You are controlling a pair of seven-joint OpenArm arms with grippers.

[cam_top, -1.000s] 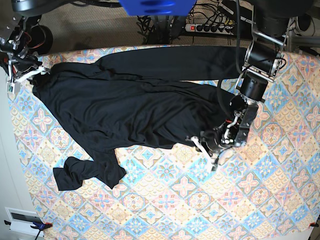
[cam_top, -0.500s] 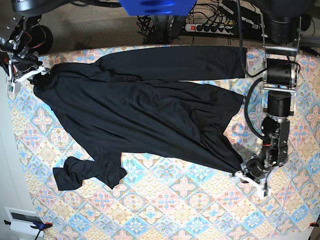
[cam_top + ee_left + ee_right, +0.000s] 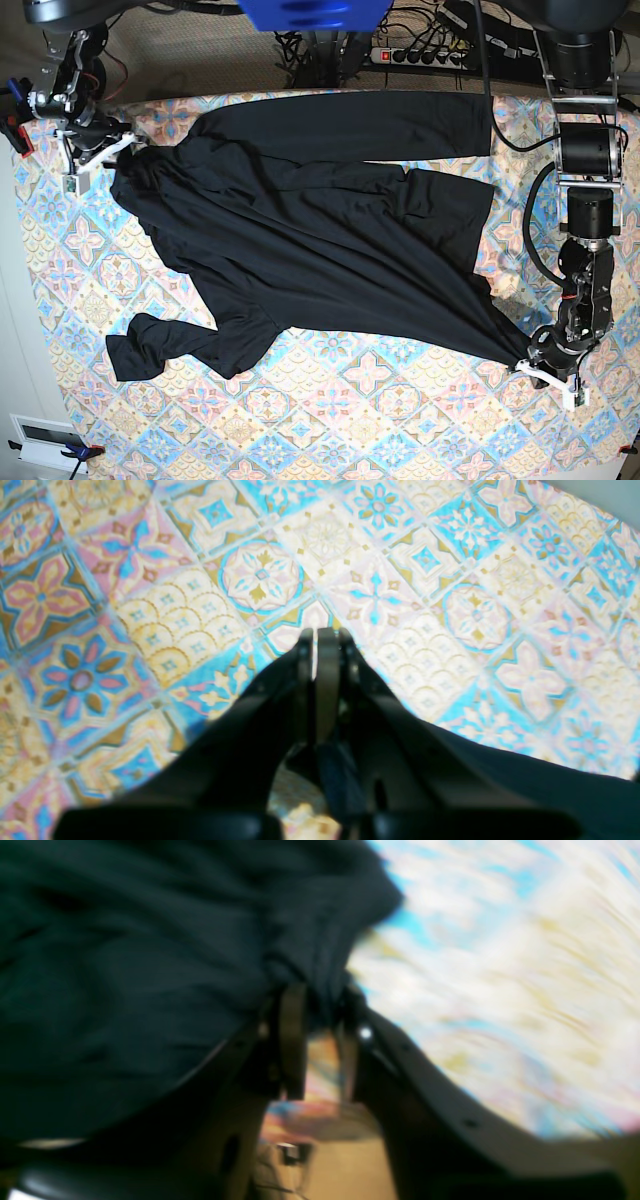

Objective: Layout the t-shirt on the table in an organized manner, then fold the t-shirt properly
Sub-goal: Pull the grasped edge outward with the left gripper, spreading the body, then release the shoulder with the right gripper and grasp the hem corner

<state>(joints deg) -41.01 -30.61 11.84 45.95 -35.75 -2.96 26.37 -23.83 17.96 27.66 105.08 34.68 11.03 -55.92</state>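
Note:
The black t-shirt (image 3: pixel 300 230) lies spread across the patterned table (image 3: pixel 400 420). One long sleeve (image 3: pixel 350 120) runs along the back edge. The other sleeve (image 3: pixel 160 345) is crumpled at the front left. My left gripper (image 3: pixel 548 372) is at the front right, shut on the shirt's hem corner. In the left wrist view the jaws (image 3: pixel 320 635) are closed and black fabric (image 3: pixel 500 775) trails off to the lower right. My right gripper (image 3: pixel 100 150) is at the back left, opening on bunched shirt fabric. The blurred right wrist view (image 3: pixel 320 1010) shows this.
A power strip and cables (image 3: pixel 420 55) lie on the floor behind the table. A blue part (image 3: pixel 315 12) hangs over the back edge. A white box (image 3: pixel 45 440) sits off the table's front left corner.
My left gripper has drawn the hem corner further right and toward the front. My right gripper has moved right with its corner. The shirt lies flatter.

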